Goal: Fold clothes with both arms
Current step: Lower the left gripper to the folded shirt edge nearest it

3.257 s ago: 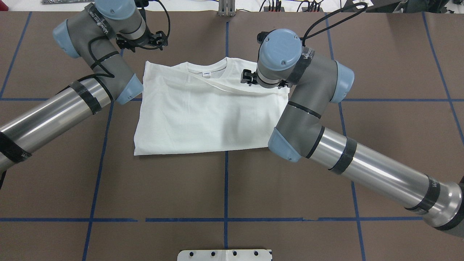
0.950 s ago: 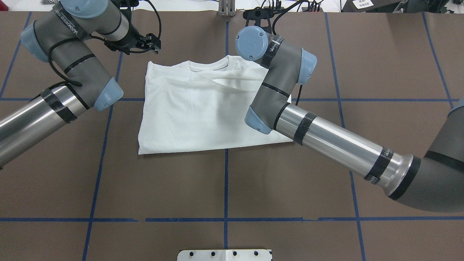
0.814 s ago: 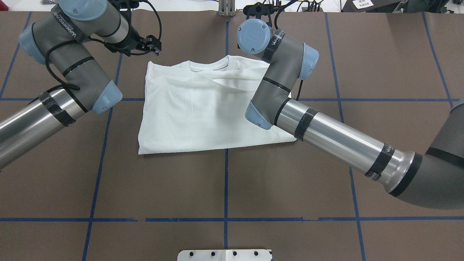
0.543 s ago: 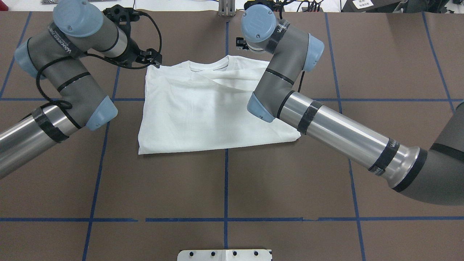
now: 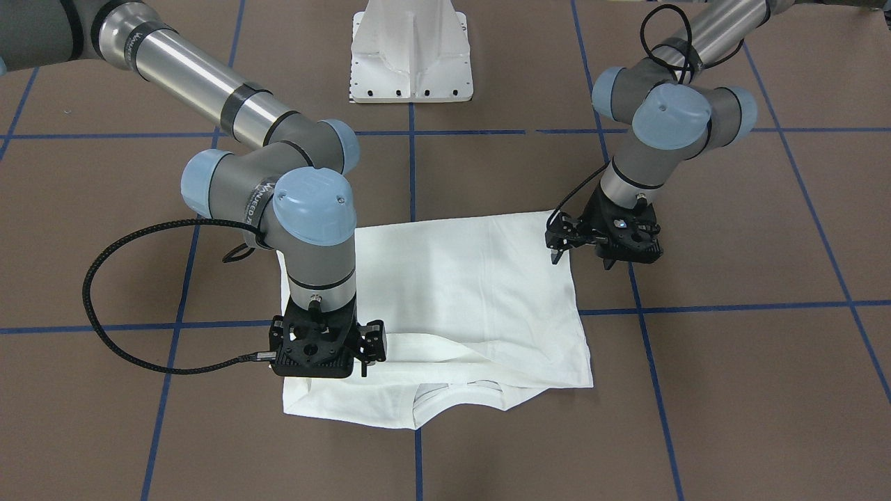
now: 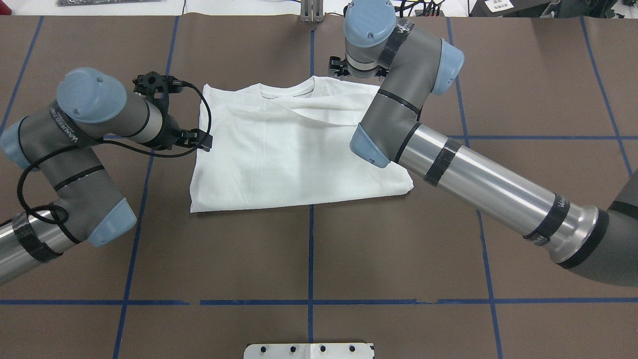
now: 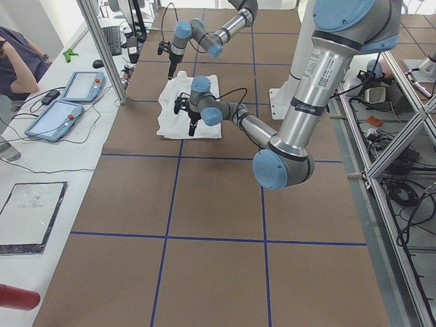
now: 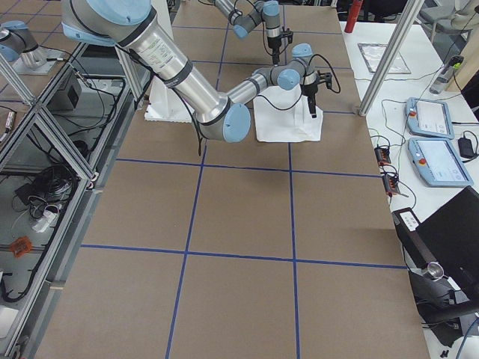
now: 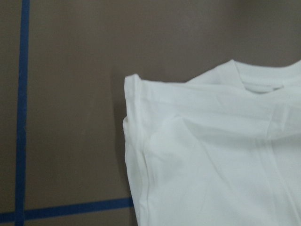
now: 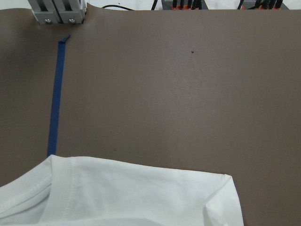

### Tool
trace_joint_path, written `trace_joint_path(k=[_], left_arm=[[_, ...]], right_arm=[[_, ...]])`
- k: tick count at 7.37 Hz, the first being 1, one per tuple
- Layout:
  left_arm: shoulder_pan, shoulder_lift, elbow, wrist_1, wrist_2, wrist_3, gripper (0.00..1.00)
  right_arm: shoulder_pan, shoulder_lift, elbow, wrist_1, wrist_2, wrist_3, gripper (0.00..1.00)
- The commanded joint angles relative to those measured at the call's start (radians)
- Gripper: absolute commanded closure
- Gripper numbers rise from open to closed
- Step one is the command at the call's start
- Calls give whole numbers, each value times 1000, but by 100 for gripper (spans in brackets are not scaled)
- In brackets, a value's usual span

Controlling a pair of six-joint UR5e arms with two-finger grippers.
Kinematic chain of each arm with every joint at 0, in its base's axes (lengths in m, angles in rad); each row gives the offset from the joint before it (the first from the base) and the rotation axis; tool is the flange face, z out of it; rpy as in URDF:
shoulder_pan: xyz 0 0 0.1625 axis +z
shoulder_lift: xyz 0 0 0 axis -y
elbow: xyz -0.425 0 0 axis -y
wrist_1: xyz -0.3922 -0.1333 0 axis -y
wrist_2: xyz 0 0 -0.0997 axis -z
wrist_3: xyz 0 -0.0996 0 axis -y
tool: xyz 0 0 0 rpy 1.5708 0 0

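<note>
Overhead exterior shows you the T-shirt (image 6: 294,154) folded flat on the tabletop (image 6: 309,259), long axis left-right, collar pointing far. Only the front-facing view shows the left pincer (image 5: 581,259) fingers apart, just beside its left edge. The right pincer (image 5: 324,362) hangs over the far right corner, and you cannot tell its state

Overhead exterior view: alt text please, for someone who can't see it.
A white T-shirt, folded into a rough rectangle with its collar at the far edge, lies on a brown table gridded with blue tape. The left tool hangs at its left edge, the right tool at its far edge.
</note>
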Motion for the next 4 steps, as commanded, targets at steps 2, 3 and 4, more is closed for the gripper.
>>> trace_joint_path(k=[2,3,4], left_arm=[[88,18,-14,-2,4,-84,19],[95,20,-14,-2,4,-85,26],[103,20,-12,-2,4,-85,34]], right_arm=[[0,-11,9,2,2,1,0],[0,-12,9,2,1,1,0],[-1,-15,11,2,1,1,0]])
